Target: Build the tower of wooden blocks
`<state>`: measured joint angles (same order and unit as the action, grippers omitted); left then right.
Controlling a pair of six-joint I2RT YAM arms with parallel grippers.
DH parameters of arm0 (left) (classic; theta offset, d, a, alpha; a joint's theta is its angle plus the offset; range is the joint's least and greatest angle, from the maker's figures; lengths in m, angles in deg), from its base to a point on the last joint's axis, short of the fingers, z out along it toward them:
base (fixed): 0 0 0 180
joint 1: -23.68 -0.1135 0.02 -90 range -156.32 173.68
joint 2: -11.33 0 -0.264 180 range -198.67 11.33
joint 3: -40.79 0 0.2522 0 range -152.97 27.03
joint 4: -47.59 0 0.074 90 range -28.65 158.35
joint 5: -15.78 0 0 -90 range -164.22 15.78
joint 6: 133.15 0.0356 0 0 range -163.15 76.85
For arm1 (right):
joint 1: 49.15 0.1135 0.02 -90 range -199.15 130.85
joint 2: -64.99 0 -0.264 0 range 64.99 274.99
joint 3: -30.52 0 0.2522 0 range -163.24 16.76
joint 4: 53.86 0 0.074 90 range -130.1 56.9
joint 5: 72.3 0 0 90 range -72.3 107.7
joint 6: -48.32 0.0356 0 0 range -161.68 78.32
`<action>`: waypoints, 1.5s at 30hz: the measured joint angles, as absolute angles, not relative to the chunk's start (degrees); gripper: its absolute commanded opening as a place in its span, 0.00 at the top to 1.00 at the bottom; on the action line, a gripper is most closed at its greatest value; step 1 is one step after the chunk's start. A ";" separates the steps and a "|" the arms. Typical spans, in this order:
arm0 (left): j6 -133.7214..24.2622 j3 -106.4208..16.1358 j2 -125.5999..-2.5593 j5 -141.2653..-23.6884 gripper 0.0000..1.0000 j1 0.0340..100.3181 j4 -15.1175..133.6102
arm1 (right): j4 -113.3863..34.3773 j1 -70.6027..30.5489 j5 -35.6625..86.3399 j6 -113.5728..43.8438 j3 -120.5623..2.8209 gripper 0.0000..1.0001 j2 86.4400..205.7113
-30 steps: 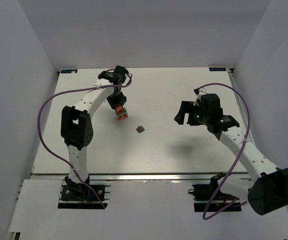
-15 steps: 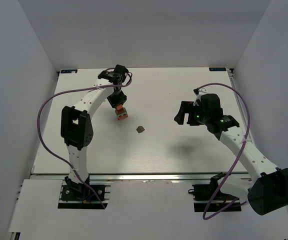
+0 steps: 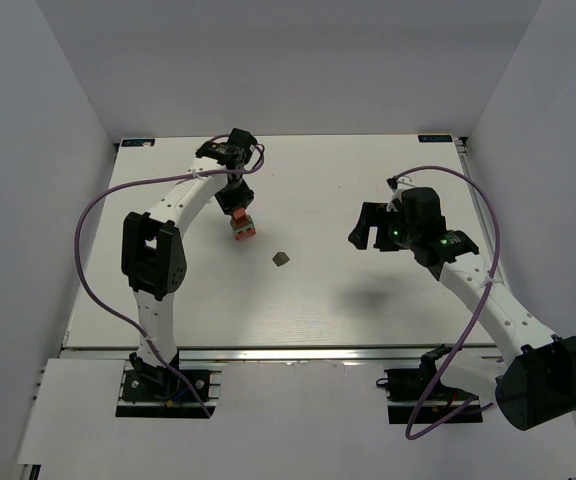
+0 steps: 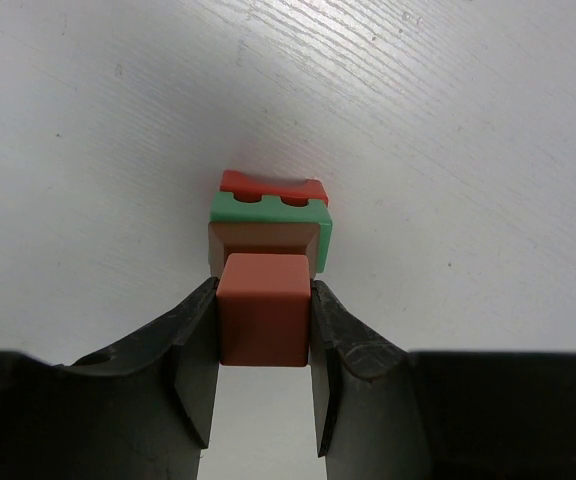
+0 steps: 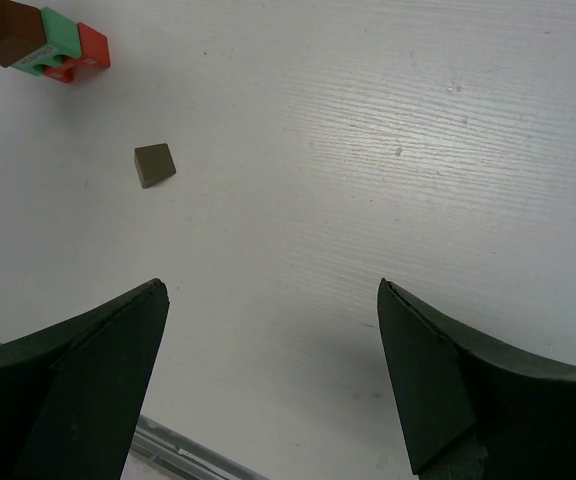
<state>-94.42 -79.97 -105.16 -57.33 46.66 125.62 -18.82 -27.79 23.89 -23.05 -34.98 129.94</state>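
Orange cube (image 4: pixel 264 325): pinched in my left pincer (image 4: pixel 264 290), hanging directly over the tower (image 3: pixel 244 231) and squared up with its top face.
Tower: stands on the table (image 3: pixel 368 300), with a brown piece (image 4: pixel 263 245) on top, the mint-green slab (image 4: pixel 268 210) beneath it and the red notched piece (image 4: pixel 268 183) at the foot.
Long axis: the tower is upright, so it runs straight away from my left fingertips.
Left pincer: pressed together on the cube's two side faces. I cannot tell whether the cube already touches the brown piece.
Right pincer (image 5: pixel 270 290): spread wide and holding nothing, well apart from the tower on its right side.
Loose brown piece (image 3: pixel 281 258): lies on the table near the tower, between it and my right pincer.
Nearer arm: my left pincer is closer to the loose piece, but it is occupied. I judge my right pincer is the one free to reach it.
What the move turns on: I judge the cube should go straight down the tower's axis, since any sideways drift could topple the tower.
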 measured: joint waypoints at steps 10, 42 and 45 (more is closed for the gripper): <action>-93.58 -79.97 -105.38 -57.33 0.92 46.66 125.58 | -18.82 -27.79 23.89 -23.29 -34.96 0.11 129.94; -94.00 -78.31 -105.42 -57.59 0.88 46.66 125.05 | -19.22 -27.79 23.89 -23.90 -34.02 0.11 129.75; -94.00 -78.31 -105.40 -57.57 0.88 46.66 124.70 | -19.19 -27.79 23.92 -23.90 -34.02 0.11 129.75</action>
